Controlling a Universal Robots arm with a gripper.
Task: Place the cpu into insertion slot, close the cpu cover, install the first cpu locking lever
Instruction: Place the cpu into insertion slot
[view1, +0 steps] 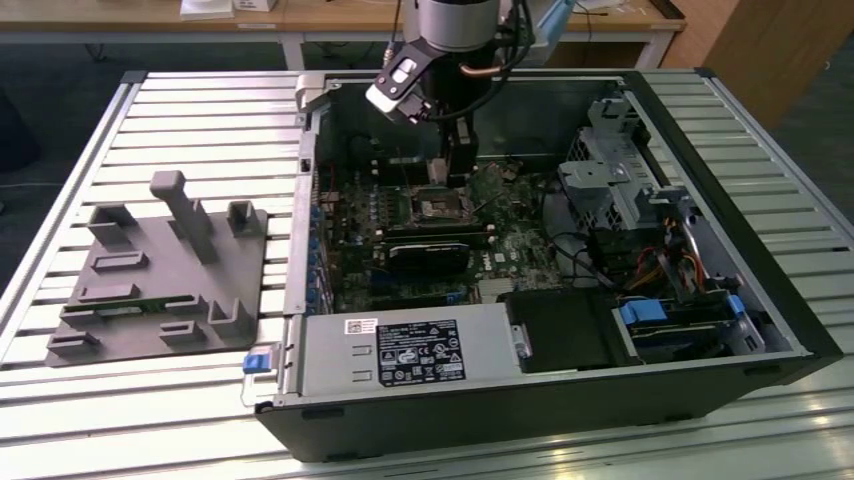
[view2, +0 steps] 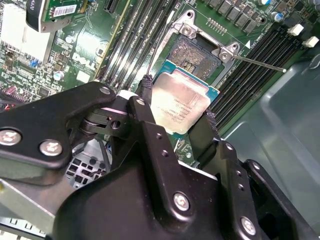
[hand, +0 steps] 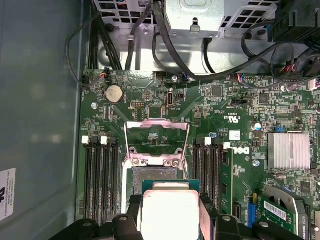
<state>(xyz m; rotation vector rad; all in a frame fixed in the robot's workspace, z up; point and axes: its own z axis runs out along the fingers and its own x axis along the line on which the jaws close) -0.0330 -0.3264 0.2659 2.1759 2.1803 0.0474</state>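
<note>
We saw the end effector (view2: 178, 100) pinching the cpu (view2: 182, 107) by two opposite edges, just over the insertion slot (view2: 194, 54) near the middle of the circuit board (hand: 150, 100). The cpu cover (hand: 156, 123) stood raised open at one edge of the slot.

Open PC case (view1: 747, 300) lies on its side on a slatted metal table (view1: 200, 120). The arm (view1: 454, 40) reaches down into it from the top edge, with the gripper (view1: 449, 178) hanging just above the insertion slot (view1: 438, 208) on the green motherboard (view1: 514, 215). Black card (view1: 430, 252) is just beside the slot on the near side, silver power supply (view1: 400, 352) at the case's near wall, drive cage (view1: 607, 175) at the exterior view's right. A grey fixture tray (view1: 154, 285) with upright posts is on the table at the exterior view's left, apart from the case.
</note>
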